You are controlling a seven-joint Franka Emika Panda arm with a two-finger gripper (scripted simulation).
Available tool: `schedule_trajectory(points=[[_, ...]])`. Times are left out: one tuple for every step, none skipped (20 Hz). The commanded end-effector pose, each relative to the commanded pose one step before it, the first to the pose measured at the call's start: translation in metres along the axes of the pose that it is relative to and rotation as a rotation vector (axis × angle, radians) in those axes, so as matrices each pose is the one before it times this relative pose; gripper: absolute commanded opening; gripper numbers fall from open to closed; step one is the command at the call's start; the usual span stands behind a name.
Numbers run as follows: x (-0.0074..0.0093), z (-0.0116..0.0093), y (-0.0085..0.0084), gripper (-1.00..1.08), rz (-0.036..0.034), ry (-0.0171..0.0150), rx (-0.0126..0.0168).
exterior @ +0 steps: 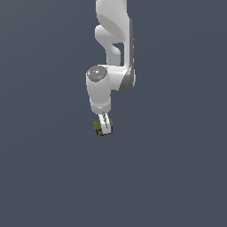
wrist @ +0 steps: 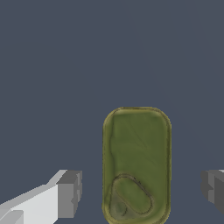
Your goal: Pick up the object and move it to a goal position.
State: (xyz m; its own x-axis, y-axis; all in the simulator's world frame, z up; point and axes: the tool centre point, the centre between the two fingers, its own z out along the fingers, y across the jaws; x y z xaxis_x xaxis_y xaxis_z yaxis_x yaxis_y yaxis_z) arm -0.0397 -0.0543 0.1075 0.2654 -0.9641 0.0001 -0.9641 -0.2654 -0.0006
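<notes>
A: Wrist view told us most: the pincer stood spread, its grey pads clear of the object on both sides, the olive block lying between them, nearer one pad than the other.

B: So we judged it released, straddling for a grasp?

A: Yes. In the exterior view the white arm hung over the block on the plain grey counter.

B: Anything in our way?

A: We saw nothing else, no edges, and no goal marker.
</notes>
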Motion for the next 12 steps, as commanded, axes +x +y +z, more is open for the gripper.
schedule_trajectory(points=[[0.00002,0.00466,0.00038,1.00,0.00067,-0.00013,-0.00066],[-0.00022,0.00335,0.00005,1.00,0.00000,0.00000,0.00000],[0.00025,0.00409,0.00027,1.00,0.00097,0.00006,-0.00006],[0.00005,0.00478,0.00023,1.00,0.00069,0.00005,-0.00005],[0.00001,0.00545,0.00024,1.00,0.00069,0.00006,-0.00005],[0.00000,0.00577,0.00022,1.00,0.00069,0.00005,-0.00004],[-0.00031,0.00511,0.00002,1.00,0.00000,0.00000,0.00000],[0.00028,0.00439,0.00015,1.00,0.00098,0.00002,-0.00001],[-0.00017,0.00365,-0.00013,1.00,0.00000,0.00000,0.00000],[-0.00010,0.00291,-0.00019,1.00,0.00000,0.00000,0.00000],[0.00031,0.00213,-0.00009,1.00,0.00063,-0.00023,0.00018],[-0.00001,0.00150,-0.00023,1.00,0.00000,0.00000,0.00000]])
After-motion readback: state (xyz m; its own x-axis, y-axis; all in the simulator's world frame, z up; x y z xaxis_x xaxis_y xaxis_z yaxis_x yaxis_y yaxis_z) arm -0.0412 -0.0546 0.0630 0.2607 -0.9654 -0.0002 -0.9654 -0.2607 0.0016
